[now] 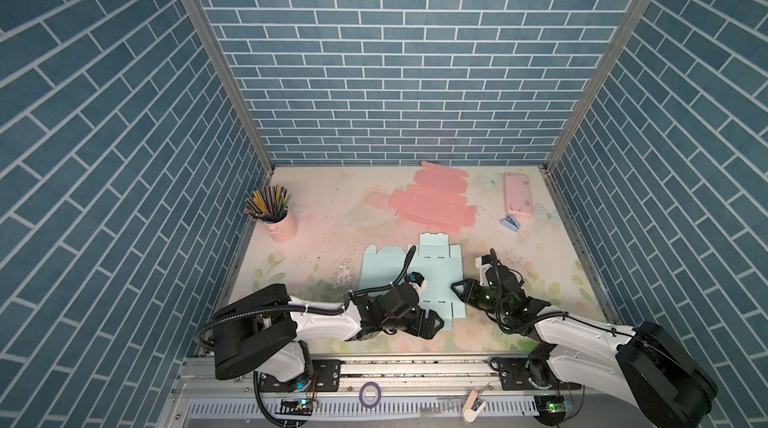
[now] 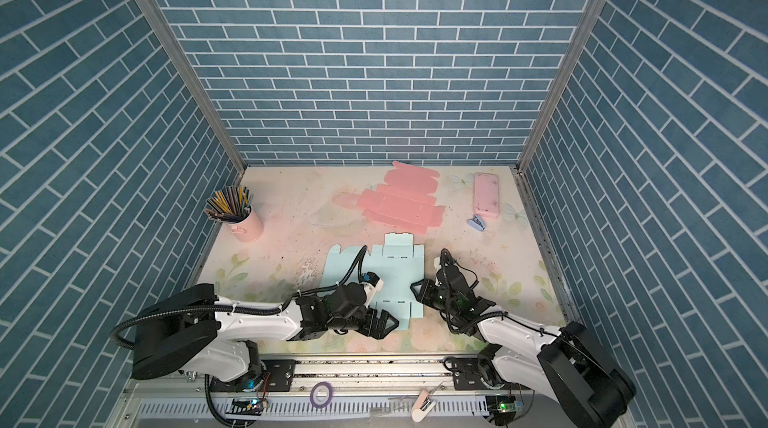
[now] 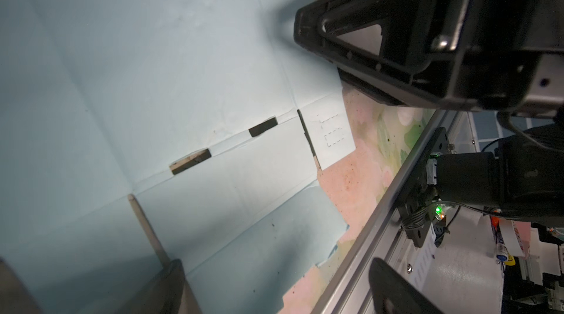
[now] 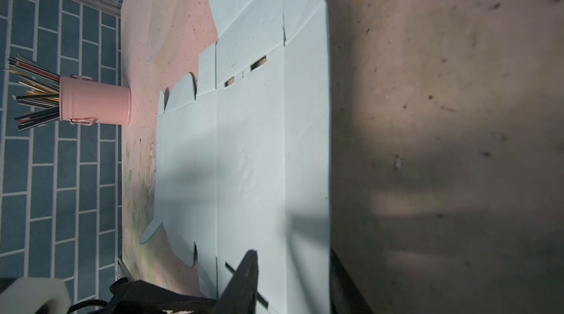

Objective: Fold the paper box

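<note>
The paper box [image 1: 440,270] [image 2: 399,272] is a light blue die-cut blank lying flat on the table's front middle. My left gripper [image 1: 433,322] [image 2: 387,322] hovers open over its front flap. In the left wrist view one of its fingers [image 3: 171,285] is over the blank [image 3: 152,68] and the other is past the table edge. My right gripper [image 1: 458,285] [image 2: 417,286] reaches in from the right. In its wrist view the jaws stand apart around the blank's right edge strip [image 4: 305,144], one finger [image 4: 244,282] above the paper and the other low beside the edge.
A pink flat blank [image 1: 432,205] lies at the back. A pink cup of pencils [image 1: 280,224] [image 4: 94,100] stands back left. A pink case [image 1: 518,195] and a small blue clip [image 1: 510,223] lie back right. A metal rail [image 1: 415,367] runs along the front edge.
</note>
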